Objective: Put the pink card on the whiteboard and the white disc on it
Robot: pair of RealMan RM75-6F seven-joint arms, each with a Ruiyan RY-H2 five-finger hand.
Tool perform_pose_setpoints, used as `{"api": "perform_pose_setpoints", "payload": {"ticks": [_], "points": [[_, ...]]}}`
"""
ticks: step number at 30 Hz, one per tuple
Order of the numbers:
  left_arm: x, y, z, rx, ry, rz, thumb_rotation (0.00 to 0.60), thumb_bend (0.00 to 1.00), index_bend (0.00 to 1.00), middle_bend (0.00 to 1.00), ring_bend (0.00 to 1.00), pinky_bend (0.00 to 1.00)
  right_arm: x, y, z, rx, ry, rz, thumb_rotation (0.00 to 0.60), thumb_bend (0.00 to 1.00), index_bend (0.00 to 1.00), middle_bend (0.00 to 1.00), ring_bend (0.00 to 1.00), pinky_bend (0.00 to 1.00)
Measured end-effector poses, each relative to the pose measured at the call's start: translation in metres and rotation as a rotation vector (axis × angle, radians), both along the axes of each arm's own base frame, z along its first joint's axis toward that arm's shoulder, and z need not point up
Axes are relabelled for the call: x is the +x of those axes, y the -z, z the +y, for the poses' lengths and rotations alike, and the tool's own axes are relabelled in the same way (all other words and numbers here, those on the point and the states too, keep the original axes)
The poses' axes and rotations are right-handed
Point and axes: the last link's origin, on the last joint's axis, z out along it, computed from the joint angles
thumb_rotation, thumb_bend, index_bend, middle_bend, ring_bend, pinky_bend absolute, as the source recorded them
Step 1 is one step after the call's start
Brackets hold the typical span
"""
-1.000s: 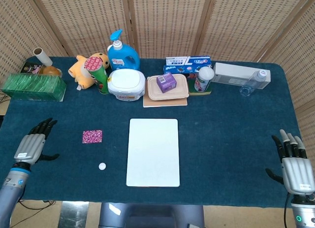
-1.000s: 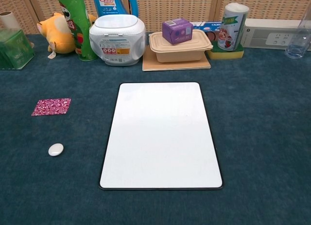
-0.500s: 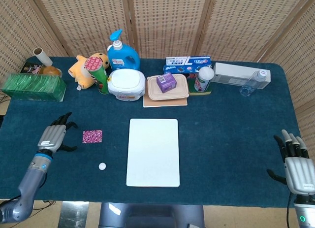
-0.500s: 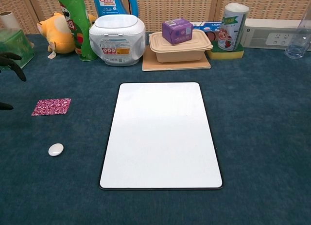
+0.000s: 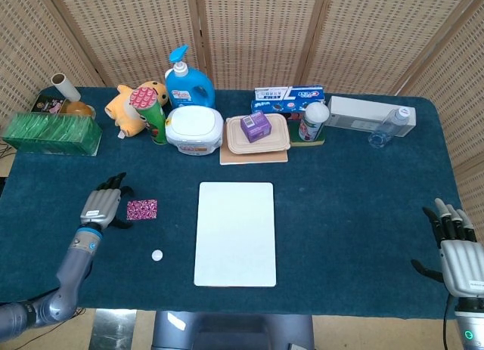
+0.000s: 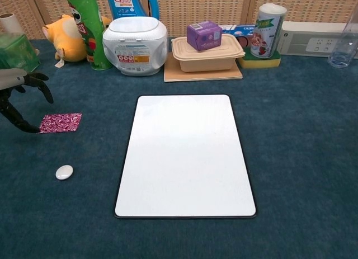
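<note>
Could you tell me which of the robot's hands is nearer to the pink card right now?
The left. The left hand sits just beside the pink card on its outer side, fingers spread, not holding it. The right hand is held up at the table's far right edge, beyond the whiteboard.

Your left hand right next to the pink card, nothing picked up

From up top, your left hand [image 5: 103,205] sat just to the left of the pink card [image 5: 141,209], fingers spread and empty, fingertips pointing toward the back of the table [image 5: 355,214]. The white disc [image 5: 157,255] lay on the cloth a bit nearer you than the card, apart from it, and the whiteboard [image 5: 235,233] was bare in the middle. Your right hand [image 5: 459,253] was way off at the front right corner, fingers apart and holding nothing. Along the back you had the usual clutter: plush toy [image 5: 132,105], blue pump bottle [image 5: 186,82], white tub [image 5: 194,129].
</note>
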Motion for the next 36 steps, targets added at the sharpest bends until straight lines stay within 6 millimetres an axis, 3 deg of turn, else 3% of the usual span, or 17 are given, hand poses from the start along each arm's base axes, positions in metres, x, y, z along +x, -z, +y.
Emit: {"api": "perform_pose_setpoints", "payload": {"ticks": [20,36], "points": [[0.004,0.021,0.003,0.000,0.019,0.075,0.600,0.15,0.32,0.00,0.00,0.11,0.000,-0.002,0.000,0.013,0.004,-0.012,0.600,0.00,0.08,0.00,0.00,0.00],[0.007,0.027,0.006,-0.016,0.007,0.087,0.600,0.15,0.32,0.00,0.00,0.11,-0.001,-0.002,0.000,0.021,0.011,-0.012,0.600,0.00,0.08,0.00,0.00,0.00]]}}
